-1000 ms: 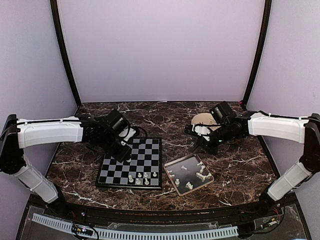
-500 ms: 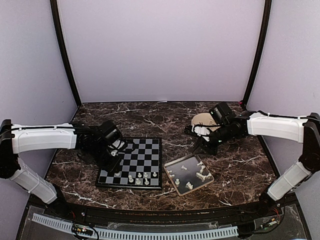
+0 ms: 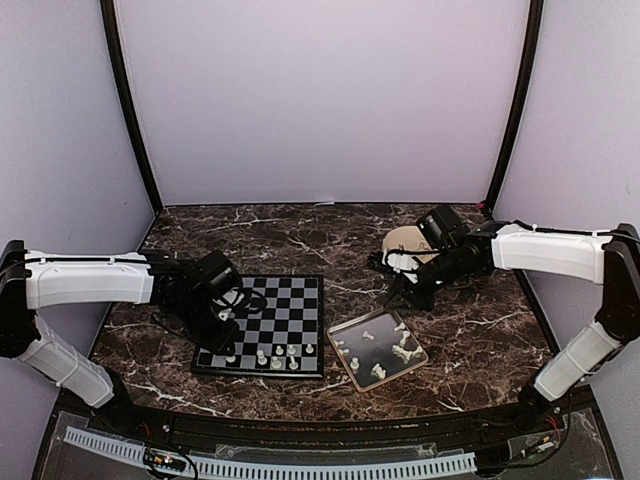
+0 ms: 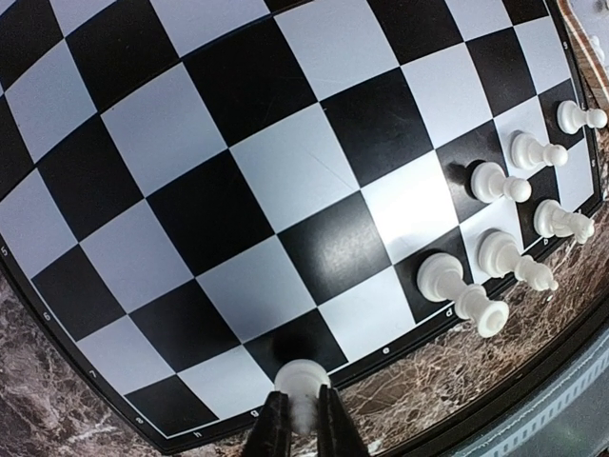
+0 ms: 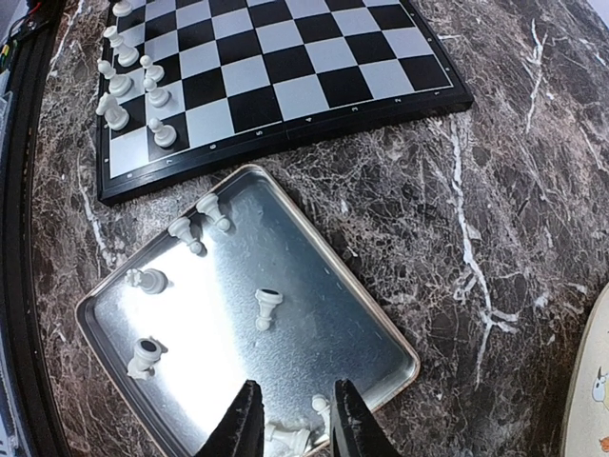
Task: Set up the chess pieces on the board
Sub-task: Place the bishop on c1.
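The board (image 3: 290, 300) lies left of centre, with several white chess pieces (image 3: 277, 355) standing along its near edge. My left gripper (image 3: 228, 335) hangs over the board's near-left part. In the left wrist view it (image 4: 303, 430) is shut on a white chess piece (image 4: 303, 386) just over a black edge-row square of the board (image 4: 295, 181). I cannot tell if the piece touches the square. Other pieces (image 4: 514, 228) stand to the right. My right gripper (image 3: 405, 293) is open (image 5: 297, 428) above the tray's far end, nothing between its fingers.
A square metal tray (image 3: 357, 322) right of the board holds several loose pieces (image 5: 266, 307) lying on their sides on its floor (image 5: 324, 324). A round beige plate (image 3: 405, 240) lies behind the right gripper. Dark marble table all around.
My left arm has swung toward the board's near-left corner and come lower, carrying the piece. The right arm has not moved.
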You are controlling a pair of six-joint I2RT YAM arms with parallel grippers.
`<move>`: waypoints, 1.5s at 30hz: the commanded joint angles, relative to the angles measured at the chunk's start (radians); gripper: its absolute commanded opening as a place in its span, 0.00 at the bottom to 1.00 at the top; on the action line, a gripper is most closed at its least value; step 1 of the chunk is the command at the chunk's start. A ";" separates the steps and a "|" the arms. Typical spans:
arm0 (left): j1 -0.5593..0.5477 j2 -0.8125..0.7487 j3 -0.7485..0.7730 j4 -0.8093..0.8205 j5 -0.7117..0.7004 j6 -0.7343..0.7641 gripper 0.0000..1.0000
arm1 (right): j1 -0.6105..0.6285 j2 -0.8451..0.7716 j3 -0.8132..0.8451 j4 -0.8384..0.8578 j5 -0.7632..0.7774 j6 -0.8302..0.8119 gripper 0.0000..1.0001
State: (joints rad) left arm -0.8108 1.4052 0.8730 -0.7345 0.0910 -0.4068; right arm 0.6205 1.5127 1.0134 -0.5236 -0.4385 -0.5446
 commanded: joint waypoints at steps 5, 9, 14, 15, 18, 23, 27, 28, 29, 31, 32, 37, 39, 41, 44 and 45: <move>-0.001 -0.005 -0.020 0.005 0.004 -0.006 0.05 | -0.006 0.006 0.022 0.007 -0.019 -0.007 0.26; -0.001 0.013 -0.022 0.014 0.009 0.000 0.06 | -0.007 0.006 0.024 0.005 -0.019 -0.007 0.26; -0.001 0.031 -0.013 0.016 -0.007 0.006 0.07 | -0.007 0.006 0.024 0.003 -0.017 -0.008 0.26; -0.001 0.034 -0.013 0.018 -0.007 0.007 0.08 | -0.006 0.005 0.023 0.004 -0.016 -0.008 0.26; -0.001 0.039 -0.012 0.020 -0.007 0.011 0.09 | -0.007 0.002 0.019 0.006 -0.012 -0.009 0.26; -0.001 0.040 -0.014 0.019 -0.008 0.008 0.15 | -0.007 -0.002 0.016 0.006 -0.013 -0.008 0.26; -0.001 0.038 -0.016 0.014 -0.005 0.003 0.17 | -0.007 -0.002 0.017 0.007 -0.014 -0.009 0.26; -0.001 0.036 -0.015 0.013 -0.006 0.001 0.18 | -0.006 -0.002 0.017 0.006 -0.013 -0.009 0.26; -0.001 0.034 -0.014 0.010 -0.006 0.001 0.19 | -0.006 -0.003 0.016 0.007 -0.014 -0.009 0.26; -0.002 0.030 -0.013 0.007 -0.007 0.000 0.21 | -0.006 -0.005 0.017 0.007 -0.014 -0.009 0.26; -0.002 0.028 -0.011 0.005 -0.007 0.000 0.21 | -0.006 -0.007 0.016 0.007 -0.014 -0.010 0.26; -0.005 0.011 0.042 -0.053 -0.042 0.006 0.27 | -0.006 -0.020 0.011 0.005 -0.016 -0.007 0.26; -0.005 -0.007 0.089 -0.081 -0.071 0.017 0.31 | -0.006 -0.024 0.009 -0.005 -0.020 -0.011 0.26; -0.005 -0.018 0.140 -0.091 -0.091 0.039 0.35 | -0.007 -0.027 0.004 -0.019 -0.014 -0.026 0.26; -0.005 -0.020 0.199 -0.045 -0.097 0.065 0.38 | -0.005 -0.014 0.011 -0.066 0.002 -0.059 0.27; -0.005 -0.021 0.210 -0.007 -0.087 0.077 0.38 | -0.003 -0.003 0.015 -0.081 0.003 -0.065 0.27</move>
State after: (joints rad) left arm -0.8120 1.4277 1.0172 -0.7815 0.0273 -0.3794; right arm 0.6205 1.5105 1.0153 -0.5407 -0.4446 -0.5663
